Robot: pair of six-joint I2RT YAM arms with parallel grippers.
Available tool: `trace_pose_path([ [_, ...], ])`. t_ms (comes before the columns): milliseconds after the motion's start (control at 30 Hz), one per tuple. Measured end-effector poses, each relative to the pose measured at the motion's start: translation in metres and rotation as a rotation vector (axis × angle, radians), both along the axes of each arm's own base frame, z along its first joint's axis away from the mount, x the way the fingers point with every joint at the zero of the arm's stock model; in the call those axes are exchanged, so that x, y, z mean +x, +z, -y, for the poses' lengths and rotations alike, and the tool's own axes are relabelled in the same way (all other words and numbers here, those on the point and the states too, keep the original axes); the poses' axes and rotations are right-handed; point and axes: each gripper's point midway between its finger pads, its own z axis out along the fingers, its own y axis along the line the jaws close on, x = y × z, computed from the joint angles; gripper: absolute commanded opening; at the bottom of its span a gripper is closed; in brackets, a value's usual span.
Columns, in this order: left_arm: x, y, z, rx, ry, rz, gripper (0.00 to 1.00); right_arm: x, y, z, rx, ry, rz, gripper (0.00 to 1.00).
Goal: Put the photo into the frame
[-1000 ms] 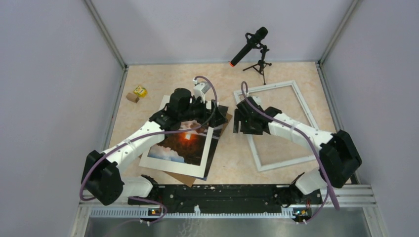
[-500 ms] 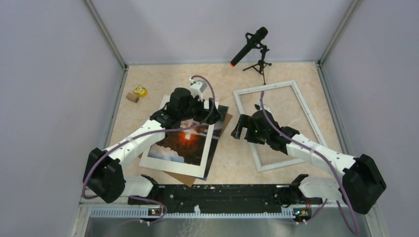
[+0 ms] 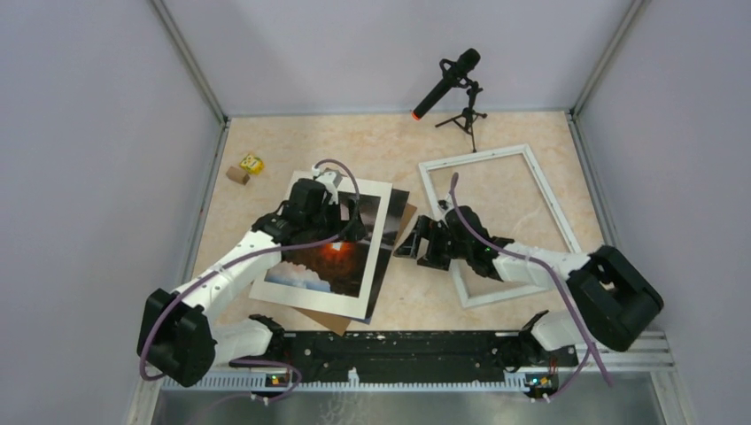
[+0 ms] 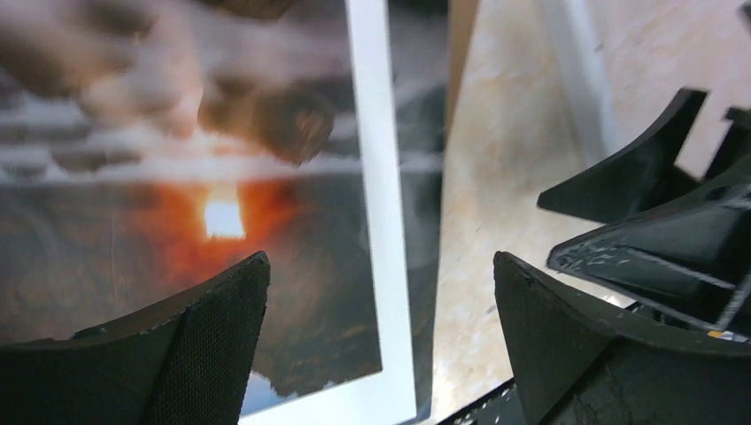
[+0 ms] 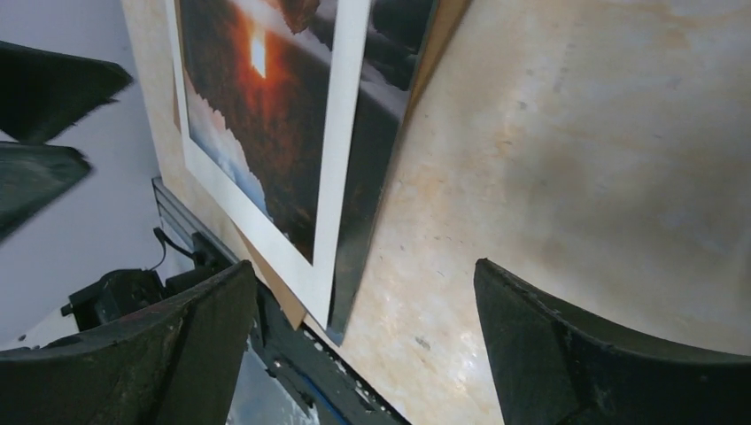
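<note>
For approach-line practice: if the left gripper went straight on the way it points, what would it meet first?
Probably the right strip of the white mat border, lying on the photo; the open left gripper points down at it. Its height above is unclear.

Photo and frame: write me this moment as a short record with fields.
photo: flat under the white mat, on the brown backing board, not in the frame
frame: empty, flat on the table, right of the stack
left tool: open, above the mat's right edge, holding nothing
right tool: open, over bare table between stack and frame, holding nothing
</note>
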Motion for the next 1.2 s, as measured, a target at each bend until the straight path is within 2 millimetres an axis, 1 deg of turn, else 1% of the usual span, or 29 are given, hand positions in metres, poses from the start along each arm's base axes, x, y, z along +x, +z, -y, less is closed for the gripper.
trace_pose_path([
  [33,-0.005,-0.010,-0.004,0.010,0.012,-0.036,0.98,0.000,-0.002,-0.006,-0.001,0.013,-0.009,0.79],
  [133,-0.026,-0.042,-0.015,0.037,0.047,-0.156,0.98,0.003,-0.002,-0.030,0.030,0.048,-0.024,0.70],
  [233,-0.046,-0.067,-0.021,0.035,0.094,-0.264,0.98,-0.001,-0.005,-0.046,0.066,0.066,-0.041,0.63],
  [300,-0.060,-0.084,-0.024,0.025,0.124,-0.337,0.98,-0.006,-0.009,-0.055,0.081,0.082,-0.055,0.57],
  [367,-0.072,-0.095,-0.026,0.016,0.141,-0.391,0.98,-0.013,-0.014,-0.062,0.087,0.105,-0.072,0.53],
  [467,-0.085,-0.106,-0.026,-0.011,0.161,-0.444,0.98,-0.022,-0.019,-0.074,0.092,0.134,-0.097,0.51],
  [567,-0.083,-0.102,-0.023,-0.048,0.171,-0.428,0.98,-0.029,-0.022,-0.081,0.097,0.148,-0.108,0.45],
  [667,-0.086,-0.103,-0.021,-0.078,0.175,-0.429,0.98,-0.031,-0.025,-0.085,0.094,0.149,-0.117,0.39],
  [867,-0.091,-0.099,-0.016,-0.118,0.147,-0.426,0.98,-0.028,-0.032,-0.085,0.084,0.110,-0.141,0.36],
  [967,-0.095,-0.089,-0.010,-0.151,0.086,-0.409,0.98,-0.026,-0.033,-0.086,0.089,0.094,-0.148,0.36],
  [1033,-0.098,-0.076,-0.004,-0.191,0.038,-0.383,0.98,-0.025,-0.032,-0.086,0.097,0.085,-0.150,0.35],
  [1200,-0.108,-0.063,-0.004,-0.217,0.015,-0.368,0.98,-0.023,-0.033,-0.092,0.131,0.083,-0.153,0.33],
])
